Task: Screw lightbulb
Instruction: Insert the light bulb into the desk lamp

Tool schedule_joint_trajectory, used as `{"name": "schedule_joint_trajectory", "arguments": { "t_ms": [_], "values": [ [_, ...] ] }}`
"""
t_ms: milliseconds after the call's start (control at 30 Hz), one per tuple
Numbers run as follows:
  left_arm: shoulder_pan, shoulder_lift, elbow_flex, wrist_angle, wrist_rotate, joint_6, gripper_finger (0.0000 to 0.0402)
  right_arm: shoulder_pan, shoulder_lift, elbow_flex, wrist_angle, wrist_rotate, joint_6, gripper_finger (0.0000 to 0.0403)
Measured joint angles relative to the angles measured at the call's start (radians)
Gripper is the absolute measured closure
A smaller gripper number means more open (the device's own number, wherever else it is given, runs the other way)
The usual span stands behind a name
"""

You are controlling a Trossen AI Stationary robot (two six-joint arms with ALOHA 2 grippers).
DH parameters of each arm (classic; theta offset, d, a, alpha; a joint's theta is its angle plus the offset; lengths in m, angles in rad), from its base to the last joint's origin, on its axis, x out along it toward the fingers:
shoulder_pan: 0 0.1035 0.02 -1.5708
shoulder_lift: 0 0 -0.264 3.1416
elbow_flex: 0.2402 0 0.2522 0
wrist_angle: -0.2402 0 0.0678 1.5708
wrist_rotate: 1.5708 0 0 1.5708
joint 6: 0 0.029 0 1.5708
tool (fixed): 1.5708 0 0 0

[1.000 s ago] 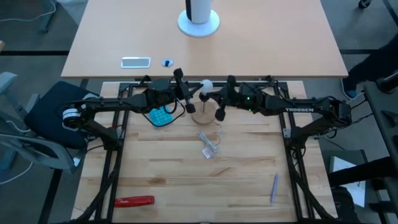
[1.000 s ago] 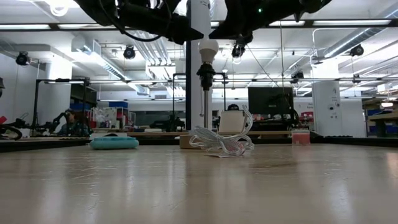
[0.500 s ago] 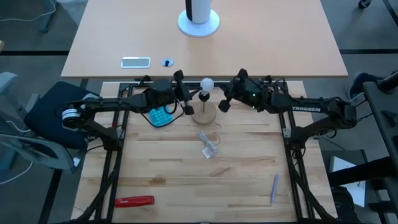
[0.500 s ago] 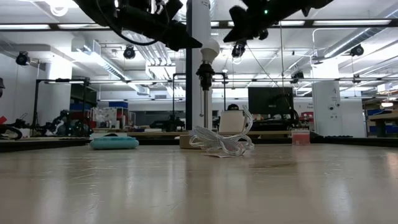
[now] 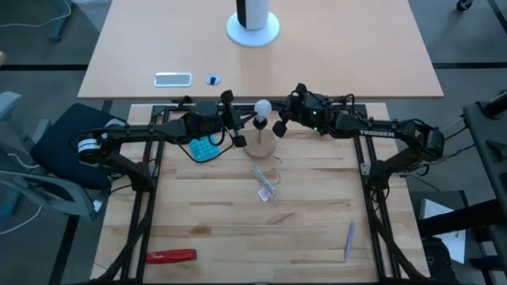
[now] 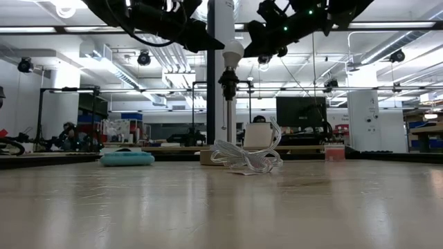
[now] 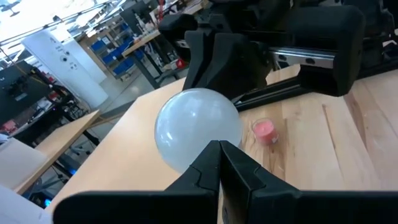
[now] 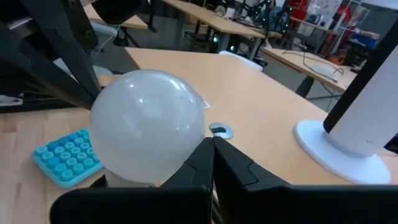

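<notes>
So the lightbulb (image 5: 262, 106) is sitting on top of a thin upright post with a dark socket (image 6: 228, 81), and that post is standing on a round wooden disc (image 5: 259, 145) near the back middle of the desk (image 5: 238, 222). Both arms are crowding it up there.

The right claw (image 5: 285, 119) is hanging just beside the bulb on its right, fingers closed together and not touching the glass as far as I can tell from above. The left claw (image 5: 234, 119) is parked on the other side, near the post, also looking closed with nothing in it.

If I were doing the twist step, I'd be closing the right claw gently around the widest part of the globe, keeping the wrist lined up with the post so the thread isn't going in crooked, and turning in short bites, letting go and re-gripping each time. The left claw should probably be bracing the post or disc, since that stand looks tippy.

The bulb itself is a small frosted white globe, smooth and a bit glossy in the wrist views, with the base looking tucked into the socket. I'm guessing it's slippery, so don't be squeezing hard.
</notes>
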Motion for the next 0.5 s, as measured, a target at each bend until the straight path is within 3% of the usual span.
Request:
{"name": "schedule_joint_trajectory", "arguments": {
  "t_ms": [500],
  "values": [
    [0.0,-0.001,0.001,-0.021,0.001,-0.011,0.0401,0.024,-0.02,0.0,-0.029,0.0,0.015,0.0403]
  ]
}}
